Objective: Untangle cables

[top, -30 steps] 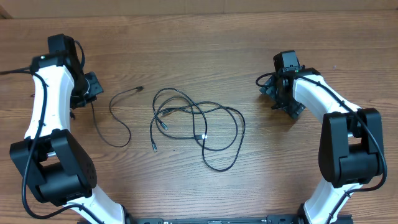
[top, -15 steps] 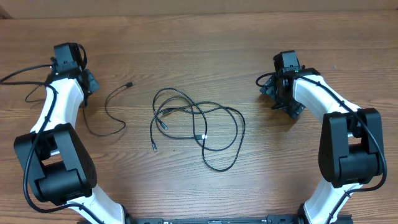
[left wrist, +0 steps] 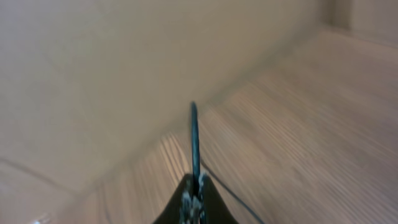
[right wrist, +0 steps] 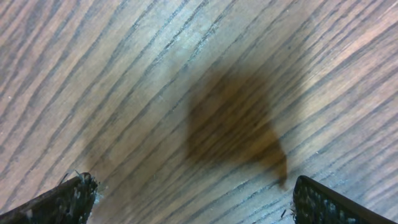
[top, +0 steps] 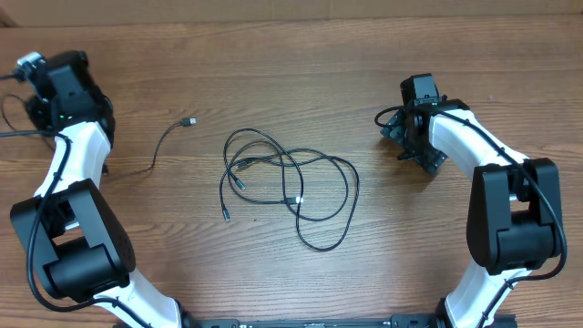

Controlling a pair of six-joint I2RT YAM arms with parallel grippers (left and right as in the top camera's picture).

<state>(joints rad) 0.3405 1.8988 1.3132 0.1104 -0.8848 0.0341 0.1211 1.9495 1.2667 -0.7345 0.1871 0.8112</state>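
Left wrist view alone shows left jaws pinching cable [left wrist: 194, 140]; right jaws wide.

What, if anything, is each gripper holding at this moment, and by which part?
The left gripper pinches a thin black cable partway along its length, with cable trailing on both sides. The right gripper is open and holds nothing.

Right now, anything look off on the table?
Nothing damaged or spilled. The tangled cables lie knotted in the middle. One loose cable is drawn out to the left, and it is pinched in the left fingers.
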